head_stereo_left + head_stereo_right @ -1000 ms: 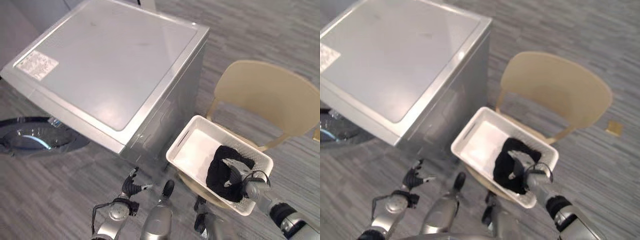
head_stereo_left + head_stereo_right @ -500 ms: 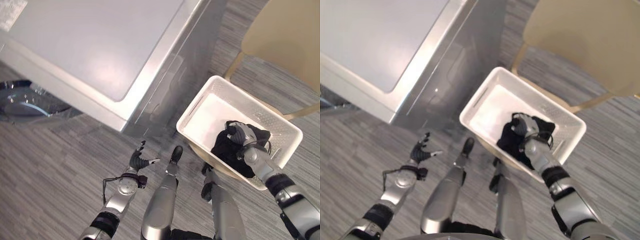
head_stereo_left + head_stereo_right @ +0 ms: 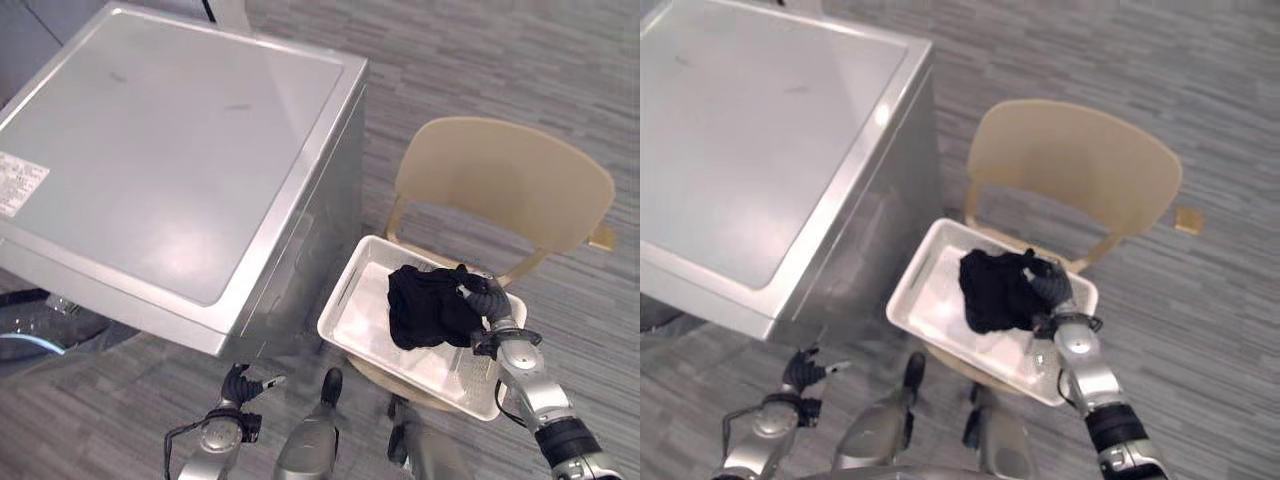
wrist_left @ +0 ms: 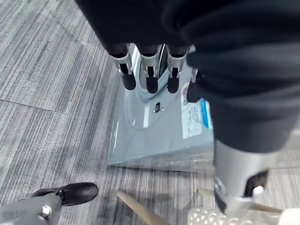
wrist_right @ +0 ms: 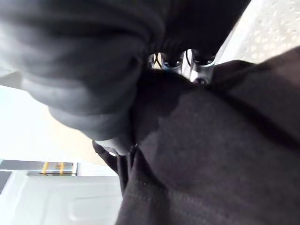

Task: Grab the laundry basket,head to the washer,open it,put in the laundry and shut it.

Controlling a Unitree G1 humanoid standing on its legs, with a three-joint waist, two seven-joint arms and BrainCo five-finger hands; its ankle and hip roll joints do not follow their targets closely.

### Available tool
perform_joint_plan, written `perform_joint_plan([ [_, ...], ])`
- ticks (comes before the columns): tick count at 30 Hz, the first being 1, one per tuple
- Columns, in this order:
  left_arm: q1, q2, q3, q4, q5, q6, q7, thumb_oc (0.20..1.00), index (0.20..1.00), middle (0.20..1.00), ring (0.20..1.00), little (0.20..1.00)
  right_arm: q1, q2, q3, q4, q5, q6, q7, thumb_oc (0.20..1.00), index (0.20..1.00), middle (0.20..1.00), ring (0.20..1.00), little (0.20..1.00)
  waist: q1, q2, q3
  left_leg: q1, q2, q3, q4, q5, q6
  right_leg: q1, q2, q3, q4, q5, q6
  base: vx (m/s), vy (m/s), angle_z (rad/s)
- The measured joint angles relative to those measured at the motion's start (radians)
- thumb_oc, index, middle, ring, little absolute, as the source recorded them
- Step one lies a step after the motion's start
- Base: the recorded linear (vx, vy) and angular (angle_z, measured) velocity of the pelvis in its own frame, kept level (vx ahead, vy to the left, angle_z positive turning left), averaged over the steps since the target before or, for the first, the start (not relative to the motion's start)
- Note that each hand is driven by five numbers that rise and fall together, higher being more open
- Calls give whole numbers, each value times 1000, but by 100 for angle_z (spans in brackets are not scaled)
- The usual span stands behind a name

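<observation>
Far left: washer door [image 3: 40, 325] swung open, low by the floor, just beside the washer's front corner. Washer [image 3: 170, 170] itself is a silver-grey box with a flat glossy top and a white label [image 3: 18, 183] near its left edge; it takes up the left half of the scene.

Left hand [image 3: 238, 385] low and near, in front of the washer's near corner, over the grey striped carpet floor [image 3: 90, 410]. Fingers [image 4: 147, 70] loosely straight and relaxed, thumb apart, nothing in it. Its wrist view looks down at the washer's front panel.

Right of the washer, touching or just beside its side wall: white laundry basket [image 3: 345, 300], rectangular, perforated walls, slot handle on the left short side. It sits on the seat of a beige chair [image 3: 500, 180], chair back on the far side.

Black garment [image 3: 425, 305] is bunched in the middle of the basket toward its far side, partly lifted above the basket floor; the left part of the basket floor is bare white.

Right hand [image 3: 1048, 288] is at the garment's right edge, over the basket's right end, fingers curled into the black cloth and pinching it. Right wrist view: dark cloth right up against the palm, fingertips [image 5: 200, 63] buried in folds, basket wall mesh past them.
</observation>
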Motion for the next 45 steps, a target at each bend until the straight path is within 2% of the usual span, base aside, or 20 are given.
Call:
perform_joint_plan([
  [3, 37, -1, 11, -2, -1, 6, -3, 1000, 1000, 1000, 1000, 1000, 30, 0, 1, -86, 26, -2, 30, 200, 200, 200, 200, 200, -16, -9, -11, 19, -12, 31, 6, -11, 12, 4, -2, 28, 1, 8, 8, -85, 97, -46],
  [7, 50, 6, 40, -9, -7, 9, -3, 1000, 1000, 1000, 1000, 1000, 25, -1, 6, -135, 29, -20, 52, 200, 200, 200, 200, 200, -22, -20, -23, -41, -1, 99, 54, -15, 44, -89, -12, 110, 83, 55, 82, -205, -11, -41],
  [8, 33, 7, 41, -7, -7, 11, -4, 1000, 1000, 1000, 1000, 1000, 28, -1, 7, -132, 30, -20, 53, 200, 200, 200, 200, 200, -23, -12, -19, -52, 9, 89, 68, -11, 51, -108, -11, 119, 131, 24, 91, -146, -83, 22],
  [9, 14, 8, 40, -10, -7, 10, -4, 1000, 1000, 1000, 1000, 1000, 29, 0, 10, -127, 30, -19, 58, 200, 200, 200, 200, 200, -22, -3, -17, -62, 23, 76, 74, -8, 53, -126, -2, 111, 222, -58, 73, -184, -118, 39],
  [11, -31, 22, 38, -59, -5, 4, -13, 1000, 1000, 1000, 1000, 1000, 45, 1, -6, -147, 30, -23, 72, 200, 200, 200, 200, 200, -8, 8, -14, -112, 34, 1, 129, 9, 41, -111, 26, 193, 551, -279, 75, -154, -218, 82],
  [14, -58, 19, 38, -116, -4, -19, -16, 1000, 1000, 1000, 1000, 1000, 50, 18, -22, -162, 29, -28, 76, 200, 200, 200, 200, 200, 16, 5, -20, -138, 4, -61, 143, 39, 15, 17, 54, 271, 531, -424, 69, -129, -185, 76],
  [15, -66, 20, 34, -132, -3, -30, -15, 1000, 1000, 1000, 1000, 1000, 47, 21, -22, -163, 29, -30, 76, 200, 200, 200, 200, 200, 23, 3, -23, -151, -7, -80, 146, 35, -1, 53, 53, 278, 437, -451, 27, -291, -208, 60],
  [16, -82, 0, 23, -127, -3, -34, -14, 1000, 1000, 1000, 1000, 1000, 37, 13, -24, -155, 29, -31, 77, 200, 200, 200, 200, 200, 35, 62, -29, -171, 31, -100, 139, 55, -16, 78, 86, 258, 367, -437, -2, -394, -266, 36],
  [19, -55, -3, 20, -140, -3, -36, -16, 1000, 1000, 1000, 1000, 1000, 43, 5, -5, -147, 40, -34, 73, 200, 200, 200, 200, 200, 34, 114, -61, -189, 72, -133, 50, 77, -42, 56, 167, 258, 334, -376, -55, -291, -98, 48],
  [21, -54, -1, 4, -141, -3, -35, -20, 1000, 1000, 1000, 1000, 1000, 46, -31, 7, -127, 41, -35, 70, 200, 200, 200, 200, 200, 42, 117, -62, -212, 97, -102, 26, -23, -65, 9, 181, 222, 378, -352, -103, -378, -29, 65],
  [22, -55, 0, -5, -143, -3, -33, -22, 1000, 1000, 1000, 1000, 1000, 50, -42, 6, -128, 41, -35, 68, 200, 200, 200, 200, 200, 32, 115, -61, -220, 97, -81, 25, -72, -81, 4, 159, 197, 371, -341, -117, -228, -37, 75],
  [23, -58, -2, -15, -147, -2, -34, -24, 1000, 1000, 1000, 1000, 1000, 55, -48, 4, -127, 41, -32, 65, 200, 200, 200, 200, 200, 16, 100, -58, -235, 84, -43, 32, -72, -61, 0, 130, 170, 350, -332, -121, -338, -38, 121],
  [24, -58, 1, -22, -188, 4, -34, -39, 1000, 1000, 1000, 1000, 1000, 78, -55, 6, -158, 42, -28, 69, 200, 200, 200, 200, 200, -4, 67, -64, -260, 51, 57, 186, -73, -50, 8, 70, 109, 281, -265, -132, -171, -15, 124],
  [26, -75, 3, -39, -235, 12, -53, -46, 1000, 1000, 1000, 1000, 1000, 94, -73, 6, -211, 42, -28, 85, 200, 200, 200, 200, 200, -28, 48, -71, -214, 19, 77, 259, -88, -61, 33, 36, 70, 196, -210, -128, -148, 53, 118],
  [27, -134, 12, -79, -266, 14, -56, -58, 1000, 1000, 1000, 1000, 1000, 82, -91, 0, -249, 47, -22, 97, 200, 200, 200, 200, 200, -69, 41, -76, -128, 30, 95, 306, -155, -73, 43, 14, 3, 145, -165, -124, -69, 129, 114],
  [29, -222, 25, -127, -309, 39, -66, -75, 1000, 1000, 1000, 1000, 1000, 72, -94, 4, -301, 66, -24, 114, 200, 200, 200, 200, 200, -91, 33, -90, 12, 63, 129, 279, -212, -86, 46, 17, -29, 123, -147, -113, 35, 145, 86],
  [31, -325, 21, -205, -316, 88, -78, -82, 1000, 1000, 1000, 1000, 1000, 62, -93, -5, -320, 88, -27, 115, 200, 200, 200, 200, 200, -141, 47, -107, 106, 79, 137, 124, -188, -68, 42, 26, -72, 101, -125, -99, 50, 128, 87],
  [34, -377, 17, -263, -327, 133, -93, -82, 1000, 1000, 1000, 1000, 1000, 27, -58, 18, -313, 121, -25, 132, 200, 200, 200, 200, 200, -131, 39, -128, 130, 57, 145, 5, -111, 4, 10, 43, -58, 82, -78, -57, 15, 125, 8],
  [39, -396, 28, -319, -330, 173, -91, -78, 1000, 1000, 1000, 1000, 1000, -19, -33, 145, -316, 196, -16, 153, 200, 200, 200, 200, 200, -133, 11, -163, 125, -5, 146, -9, -81, 48, 6, -15, -24, 69, -43, -14, -16, 113, 6],
  [45, -460, 26, -373, -332, 208, -93, -43, 1000, 1000, 1000, 1000, 1000, -116, 59, 295, -317, 275, -16, 172, 200, 200, 200, 200, 200, -129, -3, -230, 126, -21, 161, -14, -71, 60, 13, -22, 9, 42, -16, 4, 0, 50, -3],
])
